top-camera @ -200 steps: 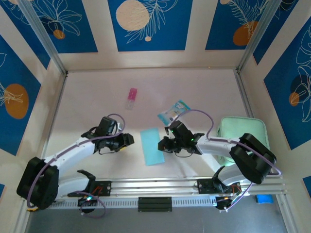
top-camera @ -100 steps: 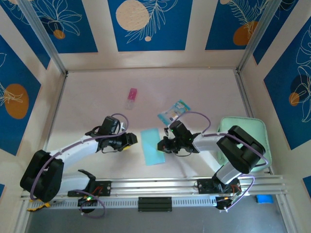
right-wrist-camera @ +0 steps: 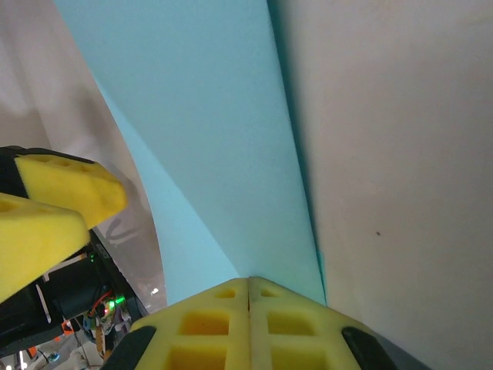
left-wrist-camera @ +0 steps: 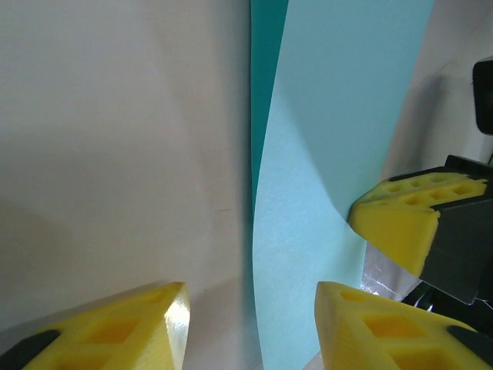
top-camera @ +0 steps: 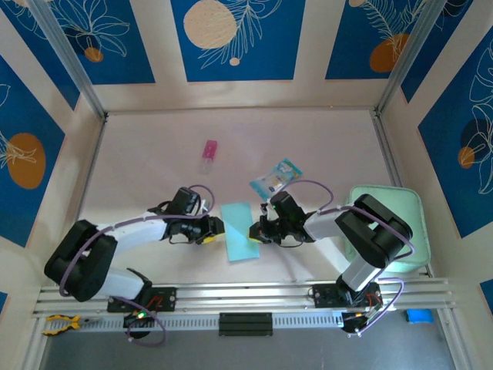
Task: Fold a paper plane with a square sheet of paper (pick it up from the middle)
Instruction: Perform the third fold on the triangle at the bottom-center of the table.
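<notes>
Square sheet of paper: one, thin, matte and light blue. It is folded to a narrow strip with straight edges and lies flat on the pale table.

There are two grippers, both with blocky yellow foam pads, one at each long side of the sheet. The left gripper sits at the sheet's left edge. In the left wrist view its jaws stand well apart and hold nothing. One pad is over bare table and the other over the paper.

The right gripper is at the sheet's right edge. In the right wrist view its pads are pressed fully together. The paper's edge curls up into their seam, so it looks pinched there.

Beyond the sheet lie one teal-and-clear packet and one small pink object. One rounded mint-green bin lies to the sheet's right.
</notes>
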